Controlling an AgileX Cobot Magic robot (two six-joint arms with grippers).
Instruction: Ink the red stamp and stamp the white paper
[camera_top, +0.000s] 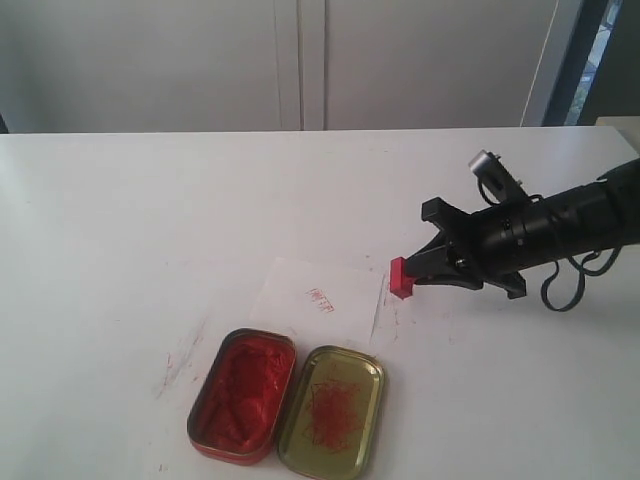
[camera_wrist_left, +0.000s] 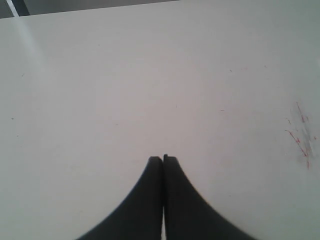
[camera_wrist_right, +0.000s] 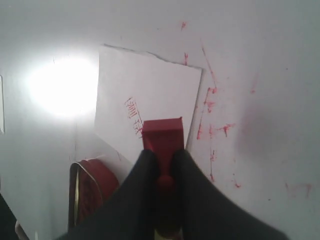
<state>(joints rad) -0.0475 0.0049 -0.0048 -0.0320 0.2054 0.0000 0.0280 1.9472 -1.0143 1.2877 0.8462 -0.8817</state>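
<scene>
My right gripper (camera_top: 412, 276) is shut on the red stamp (camera_top: 400, 278), holding it by its knob just above the right edge of the white paper (camera_top: 320, 300). In the right wrist view the red stamp (camera_wrist_right: 162, 135) juts out beyond the fingers (camera_wrist_right: 142, 172) over the white paper (camera_wrist_right: 145, 90), which bears a red printed mark (camera_wrist_right: 133, 112). The same red mark (camera_top: 320, 299) shows in the exterior view. My left gripper (camera_wrist_left: 163, 159) is shut on nothing over bare tabletop and is not in the exterior view.
A rectangular tin of red ink (camera_top: 243, 393) stands near the front edge, with its gold lid (camera_top: 332, 411) beside it, both just in front of the paper. Red smears (camera_wrist_right: 210, 107) mark the tabletop by the paper's edge. More specks (camera_wrist_left: 299, 137) lie near the left gripper.
</scene>
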